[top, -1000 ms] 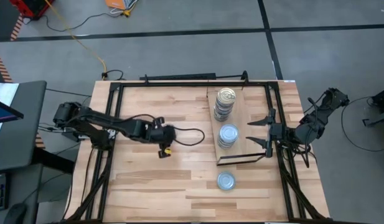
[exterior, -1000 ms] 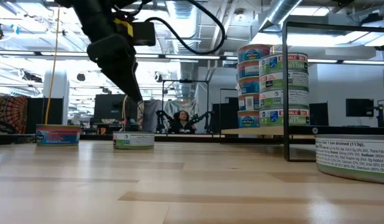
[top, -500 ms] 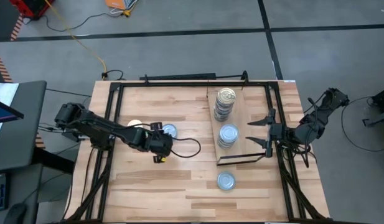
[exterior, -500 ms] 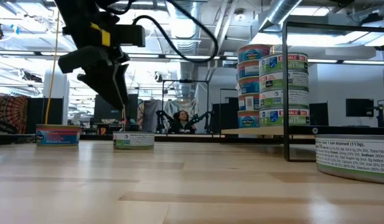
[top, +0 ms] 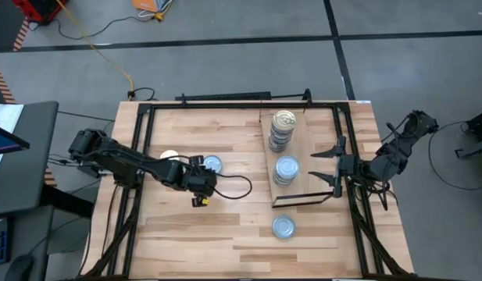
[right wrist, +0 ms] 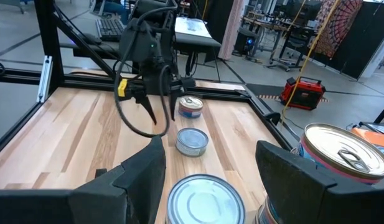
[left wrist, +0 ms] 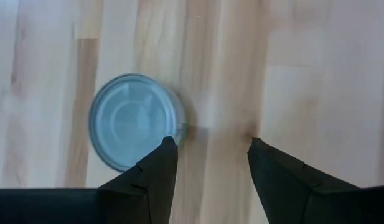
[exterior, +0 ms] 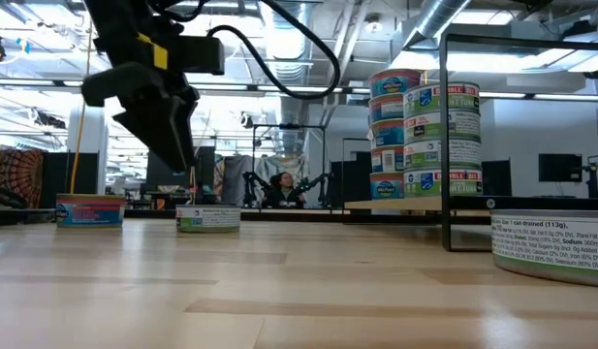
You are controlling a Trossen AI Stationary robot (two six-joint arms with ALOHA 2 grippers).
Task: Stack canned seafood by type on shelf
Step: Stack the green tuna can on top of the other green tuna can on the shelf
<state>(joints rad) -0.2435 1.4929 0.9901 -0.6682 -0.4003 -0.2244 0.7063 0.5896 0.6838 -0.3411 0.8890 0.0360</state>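
Counted two tin stacks, one gold-topped stack (top: 283, 122) and one silvery-topped stack (top: 287, 168); two loose silvery tins (top: 213, 164) (top: 283, 227); one loose gold tin (right wrist: 190, 106); one shelf (top: 305, 144); two grippers, the left gripper (left wrist: 210, 146) and the right gripper (top: 321, 165).

Bright, even light; soft shadows

On the nearest tin (exterior: 550, 242), at the low view's right edge, the label's top line reads "Size: 1 can drained (113g)", with a nutrition line below giving "Sodium 380mg"; the finer print beneath is too small to read; the green-labelled stack of tins (exterior: 441, 136) shows large letters ending in "TUNA", the rest too unclear to make out; labels on the other tins are illegible.
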